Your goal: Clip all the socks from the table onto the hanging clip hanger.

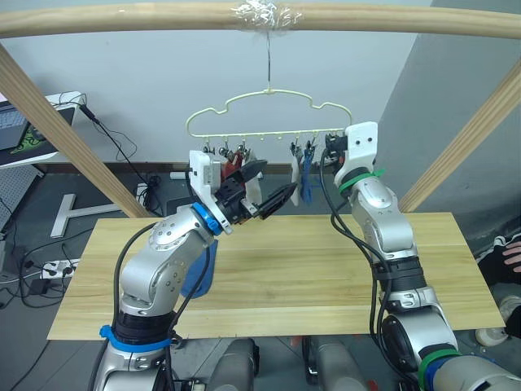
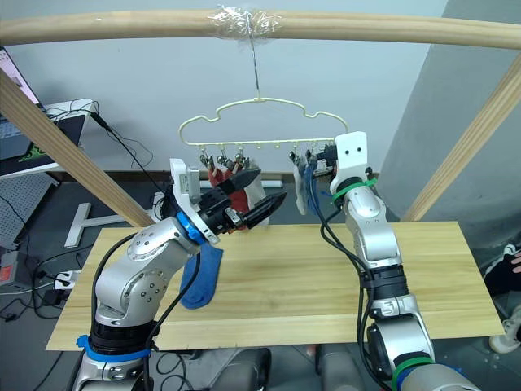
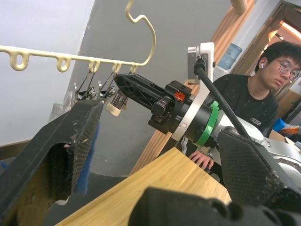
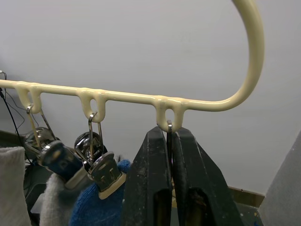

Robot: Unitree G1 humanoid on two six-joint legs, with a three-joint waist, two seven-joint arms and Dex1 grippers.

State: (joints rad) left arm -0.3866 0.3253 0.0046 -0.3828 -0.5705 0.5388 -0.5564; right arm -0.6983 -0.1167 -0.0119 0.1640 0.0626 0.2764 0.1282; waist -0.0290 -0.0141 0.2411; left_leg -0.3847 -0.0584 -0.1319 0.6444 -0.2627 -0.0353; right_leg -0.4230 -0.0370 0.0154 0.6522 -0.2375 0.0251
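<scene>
Fingers (image 4: pixel 141 188) of the right gripper (image 4: pixel 170 179) are pressed shut on the outermost clip (image 4: pixel 170 126) of the clip hanger (image 1: pixel 260 114). Left gripper (image 1: pixel 262 189) fingers are spread wide, empty, below the hanger. One blue sock (image 2: pixel 203 277) is left on the surface (image 1: pixel 309 277).

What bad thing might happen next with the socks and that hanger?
The right gripper is shut on the end clip of the clip hanger, which hangs by one thin hook. A pull might swing or tilt it, and the socks already clipped could shake loose. The left gripper is open close beside the rust red sock and might bump it. The blue sock sits in from the table edge and is unlikely to slip off.
</scene>
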